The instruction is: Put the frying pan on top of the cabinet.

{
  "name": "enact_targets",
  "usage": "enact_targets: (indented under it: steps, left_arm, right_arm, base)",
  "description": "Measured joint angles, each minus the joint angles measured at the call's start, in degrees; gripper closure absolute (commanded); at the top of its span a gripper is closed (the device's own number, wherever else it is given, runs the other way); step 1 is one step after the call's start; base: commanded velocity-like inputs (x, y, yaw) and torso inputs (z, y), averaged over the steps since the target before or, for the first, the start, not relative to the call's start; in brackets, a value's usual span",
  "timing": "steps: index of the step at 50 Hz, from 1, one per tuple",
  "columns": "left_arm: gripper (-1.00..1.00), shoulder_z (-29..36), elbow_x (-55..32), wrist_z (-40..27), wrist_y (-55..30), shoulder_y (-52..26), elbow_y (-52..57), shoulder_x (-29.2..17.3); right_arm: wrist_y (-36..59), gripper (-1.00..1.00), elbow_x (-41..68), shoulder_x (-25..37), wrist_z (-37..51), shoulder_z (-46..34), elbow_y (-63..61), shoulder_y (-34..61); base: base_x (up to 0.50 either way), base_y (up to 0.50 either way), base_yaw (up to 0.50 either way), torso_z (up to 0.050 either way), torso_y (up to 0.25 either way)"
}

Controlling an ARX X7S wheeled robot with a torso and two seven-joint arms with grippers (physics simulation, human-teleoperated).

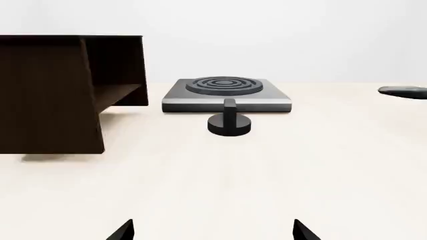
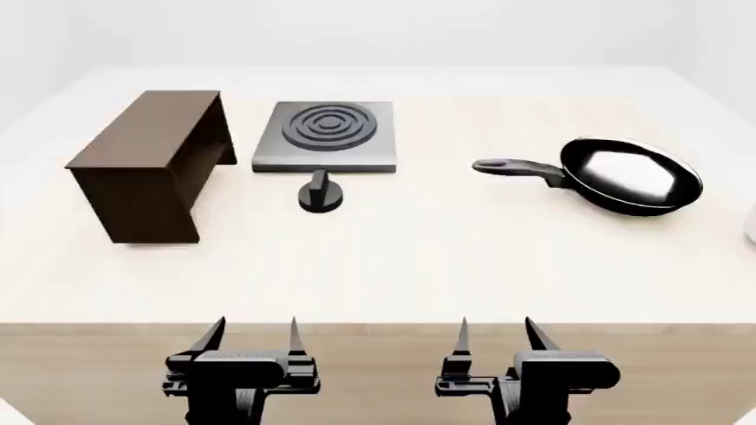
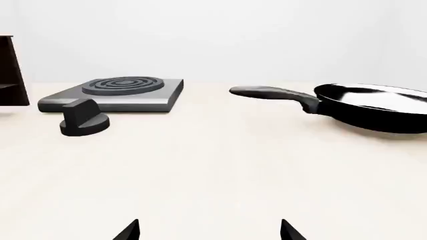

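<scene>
Nearest me I count two grippers, the left gripper (image 2: 250, 332) and the right gripper (image 2: 494, 332), both at the near edge of the desk (image 2: 449, 266); each has its jaws spread wide and holds nothing. Ahead lies a broad bare stretch of pale desk. Beyond it sits one round black knob (image 2: 320, 197), just in front of one square grey hob (image 2: 325, 135). One frying pan (image 2: 629, 175) lies at the far right on the desk, its handle pointing left toward the hob, well apart from it. One cabinet (image 2: 148, 164) stands at the far left, its hollow side facing the hob. Plain white walls surround everything.
</scene>
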Motion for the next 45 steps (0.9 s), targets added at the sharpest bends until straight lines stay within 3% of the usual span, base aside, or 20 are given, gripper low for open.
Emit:
enact_targets:
  steps: [7,45]
  left_arm:
    - [-1.0,0.9,-0.6,-0.8,0.3,0.0,-0.1,-0.7]
    - [-1.0,6.0,-2.9,-5.5,2.1,0.0,-1.2,-4.5]
  right_arm:
    - [0.2,-1.0,0.6,0.7,0.7,-1.0,0.3,0.2]
    - [4.4,-1.0,5.5,4.3,5.9,-4.3,-0.9,1.2]
  base:
    - [0.0,0.0,0.0,0.0,0.0]
    - [0.0,-0.5,0.0,0.0,0.0]
